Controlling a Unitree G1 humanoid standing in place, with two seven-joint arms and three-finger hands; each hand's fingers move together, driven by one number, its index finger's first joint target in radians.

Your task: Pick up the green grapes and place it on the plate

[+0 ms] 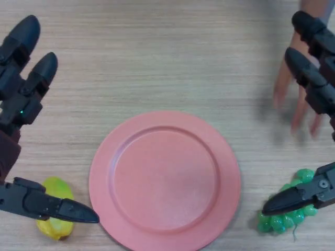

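Observation:
A bunch of green grapes (pixel 287 217) lies on the wooden table at the lower right, to the right of a round pink plate (pixel 165 179) that holds nothing. My right hand (pixel 314 73) hovers at the right edge with fingers straight; its thumb (pixel 298 197) reaches over the grapes without closing on them. My left hand (pixel 23 89) is at the left edge, fingers straight and holding nothing, its thumb (pixel 47 206) lying over a yellow fruit.
A yellow fruit (pixel 55 209) lies on the table left of the plate, under my left thumb. A person's bare hand (pixel 296 99) reaches down onto the table at the upper right, just behind my right fingers.

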